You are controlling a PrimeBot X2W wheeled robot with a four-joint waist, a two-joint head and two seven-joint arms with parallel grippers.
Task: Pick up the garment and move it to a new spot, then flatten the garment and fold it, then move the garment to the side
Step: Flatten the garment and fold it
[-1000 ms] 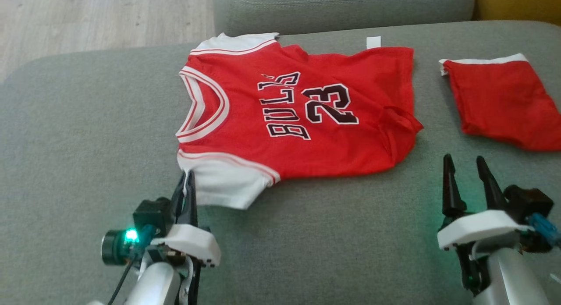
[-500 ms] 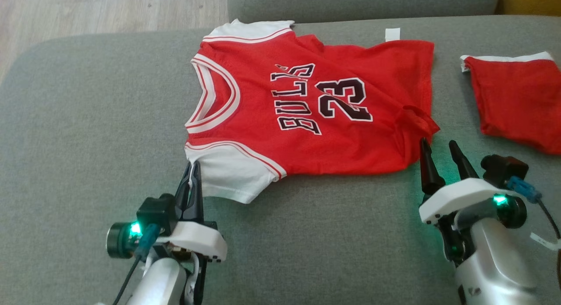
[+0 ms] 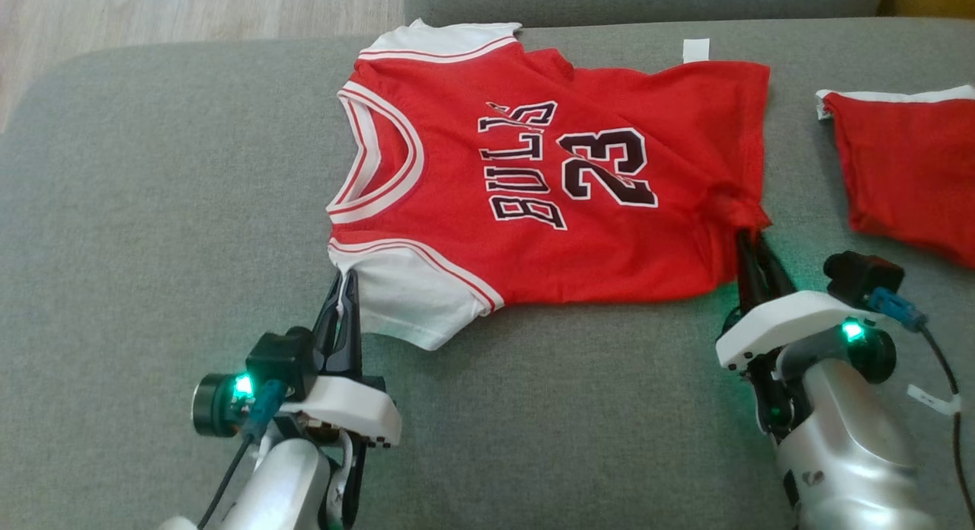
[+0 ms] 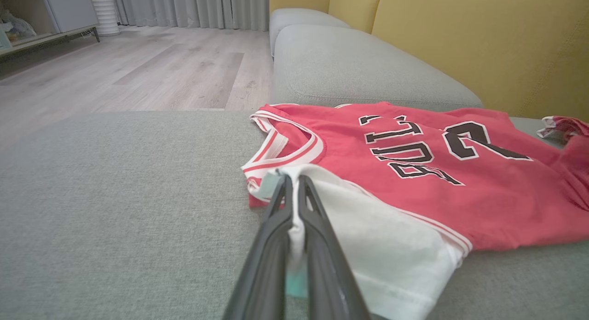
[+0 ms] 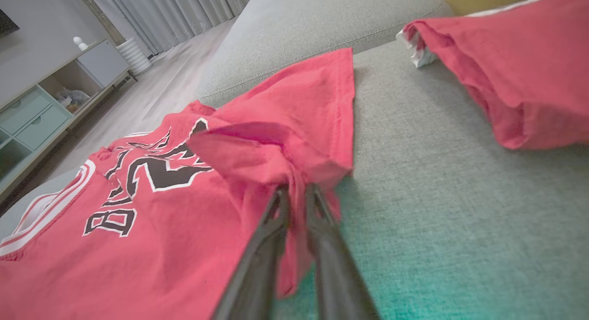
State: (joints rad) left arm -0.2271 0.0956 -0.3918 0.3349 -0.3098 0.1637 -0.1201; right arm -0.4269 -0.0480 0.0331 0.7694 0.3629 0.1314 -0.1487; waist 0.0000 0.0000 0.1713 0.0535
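The garment (image 3: 548, 233) is a red jersey with white sleeves and black "BULLS 23" lettering, spread on the grey cushion (image 3: 152, 210) with its neck to the left. My left gripper (image 3: 346, 282) is shut on the edge of the near white sleeve (image 3: 404, 301); in the left wrist view white cloth sits pinched between the fingers of the left gripper (image 4: 292, 180). My right gripper (image 3: 750, 237) is at the jersey's near right hem corner. In the right wrist view the right gripper (image 5: 297, 189) has its fingers drawn together on a bunched red fold of the garment (image 5: 161, 228).
A second red piece with a white band (image 3: 906, 172) lies on the cushion to the right, also in the right wrist view (image 5: 506, 71). A yellow backrest (image 4: 460, 35) rises behind. Wooden floor (image 3: 152, 12) lies beyond the cushion's left edge, with a low cabinet (image 5: 37, 113) farther off.
My right gripper has moved forward and left to the jersey's hem corner and closed from wide open onto the cloth. The left gripper stayed shut on the sleeve. The head camera shifted slightly.
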